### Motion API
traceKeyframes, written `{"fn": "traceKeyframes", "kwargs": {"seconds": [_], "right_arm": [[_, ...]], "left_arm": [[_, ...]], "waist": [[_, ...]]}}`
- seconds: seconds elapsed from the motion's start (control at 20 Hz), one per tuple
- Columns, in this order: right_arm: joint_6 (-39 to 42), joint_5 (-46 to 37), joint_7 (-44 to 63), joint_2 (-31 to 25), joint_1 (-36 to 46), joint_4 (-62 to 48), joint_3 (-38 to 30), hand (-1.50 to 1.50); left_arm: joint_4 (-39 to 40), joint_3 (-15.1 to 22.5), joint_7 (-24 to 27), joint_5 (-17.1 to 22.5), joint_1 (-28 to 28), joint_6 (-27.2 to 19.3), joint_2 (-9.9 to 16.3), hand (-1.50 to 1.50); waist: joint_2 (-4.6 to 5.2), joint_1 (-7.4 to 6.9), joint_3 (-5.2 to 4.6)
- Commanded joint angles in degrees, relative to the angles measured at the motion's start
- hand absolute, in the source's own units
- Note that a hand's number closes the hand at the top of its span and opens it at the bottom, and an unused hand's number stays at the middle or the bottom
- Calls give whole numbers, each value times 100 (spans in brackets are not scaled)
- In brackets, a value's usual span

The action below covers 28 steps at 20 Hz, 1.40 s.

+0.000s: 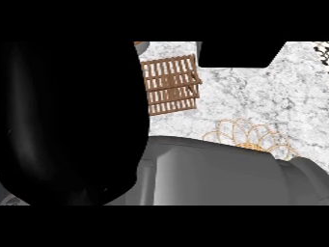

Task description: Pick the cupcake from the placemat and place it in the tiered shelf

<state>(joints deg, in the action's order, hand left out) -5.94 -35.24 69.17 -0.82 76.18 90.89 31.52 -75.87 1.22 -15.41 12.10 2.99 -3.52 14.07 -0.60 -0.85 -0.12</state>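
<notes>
- One black mass, the right hand [67, 120], fills the left side of the head view from the top of the scene to the bottom. It sits so close to the viewpoint that only a smooth, rounded surface shows. Whether it is open or closed, and whether it holds anything, cannot be told.
- White marble counter [267, 91] covers the upper right of the view.
- Grey forearm [224, 176] lies across the lower centre and lower right, coming in from the bottom edge. The black mass at its left end is the right hand, whose state cannot be read.
- Flat black block [238, 54] sits at the top edge, right of centre; what it is cannot be told.
- Tiered shelf [171, 84], brown and made of wooden slats, stands on the counter just beside the black mass. Its long rails run roughly from side to side, leaning slightly, with the short slats standing up and down between them. Its left edge is hidden behind the hand.
- Placemat [249, 134], a woven tan piece with looped petals, lies below and to the right of the shelf, apart from it. The forearm covers its lower part.
- Cupcake: it shows nowhere in the view, so its position, heading and long axis cannot be told.
</notes>
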Motion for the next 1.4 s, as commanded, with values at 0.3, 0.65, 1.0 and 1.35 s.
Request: {"fn": "traceKeyframes", "kwargs": {"seconds": [0.3,0.65,1.0,1.35], "right_arm": [[599,341,-44,38,1193,-1732,-1450,150],[773,465,-1223,20,1270,-3054,-1593,150],[131,178,-1977,79,1156,-3813,-1546,150],[-372,164,-2783,80,1229,-4841,-1649,150]], "left_arm": [[-138,-29,104,-41,-243,90,22,0],[-5,42,19,-107,23,34,-176,0],[-81,-113,-99,-88,109,140,-36,0],[313,-234,108,-122,420,149,-134,0]], "waist": [[46,-6,5],[73,-5,4],[72,-26,6],[97,-47,2]]}}
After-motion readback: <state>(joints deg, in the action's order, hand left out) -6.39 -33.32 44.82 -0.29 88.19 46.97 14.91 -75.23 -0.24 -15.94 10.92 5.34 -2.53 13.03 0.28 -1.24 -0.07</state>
